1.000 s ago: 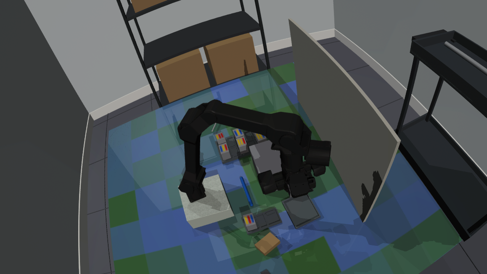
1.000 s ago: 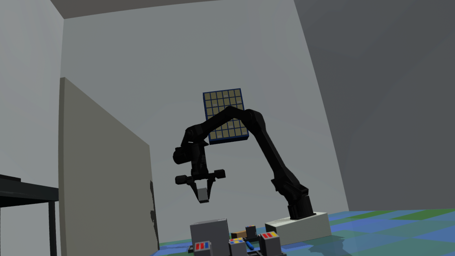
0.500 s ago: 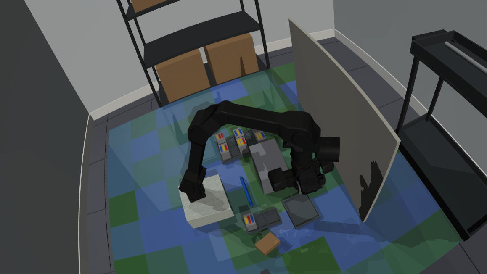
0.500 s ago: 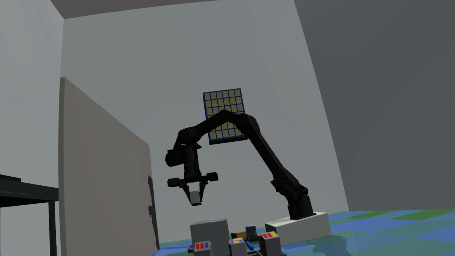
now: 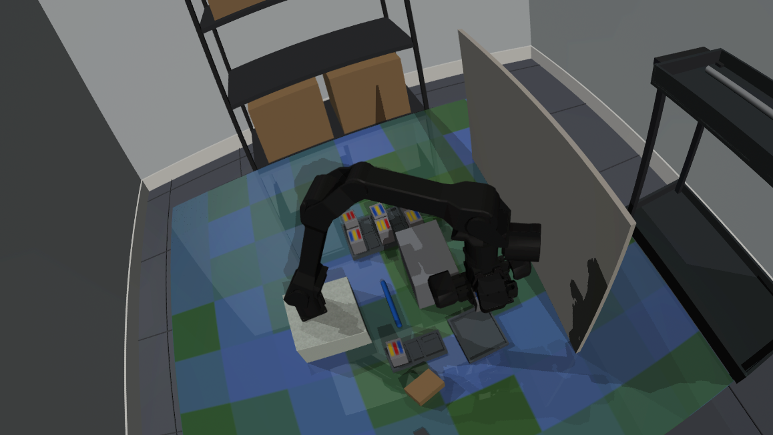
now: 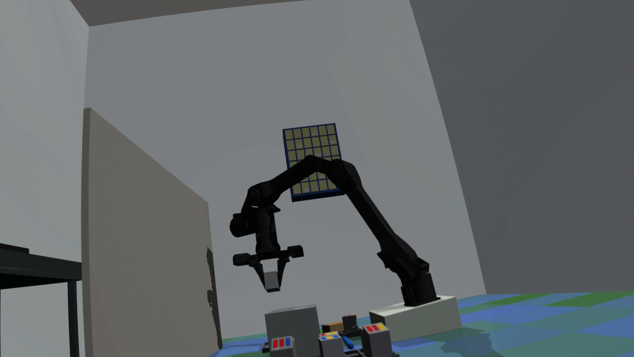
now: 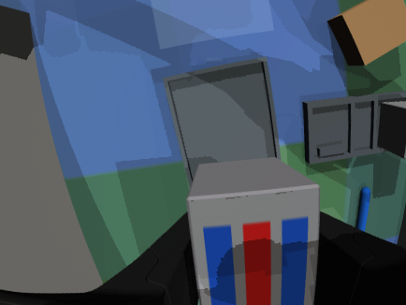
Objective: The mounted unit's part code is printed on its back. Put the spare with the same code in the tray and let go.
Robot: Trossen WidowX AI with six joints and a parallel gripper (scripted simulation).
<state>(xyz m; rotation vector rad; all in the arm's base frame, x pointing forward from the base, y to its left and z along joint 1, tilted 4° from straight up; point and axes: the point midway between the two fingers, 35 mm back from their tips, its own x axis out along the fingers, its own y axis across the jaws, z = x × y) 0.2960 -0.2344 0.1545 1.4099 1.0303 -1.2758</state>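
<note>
Spare block (image 7: 254, 242), grey with a blue-red-blue stripe code on its face, sits clamped between the closed jaws of the pincer (image 6: 269, 274), held well above the desk. In the wrist view the tray (image 7: 222, 113) lies just beyond the block's far edge, ahead of the pincer and a little to the left, so the coming move looks like a short advance forward and then a descent. The tray is a shallow, dark grey rectangle whose long axis runs away from the wrist camera, roughly in line with the approach. Only one arm is present, so no choice of hand arises.

In the top view the pincer (image 5: 489, 294) hangs over the tray's (image 5: 478, 335) edge on the side toward the mounted unit, not yet over its middle, on the side of the desk toward the upright grey board (image 5: 535, 178). Near the tray a dark holder (image 5: 416, 349) carries another striped spare, and a tan block (image 5: 424, 386) lies toward the desk's near edge. A blue pen (image 5: 390, 302) lies between the tray and the arm's pale base slab (image 5: 330, 323). Beside the pincer stands the tall grey mounted unit (image 5: 424, 259), with more coded spares (image 5: 356, 229) grouped behind it toward the far edge.

The desk surface is a glossy blue and green chequer. Beyond it stand a black shelf rack (image 5: 308, 70) with brown cartons and a dark trolley (image 5: 713, 178) past the board.
</note>
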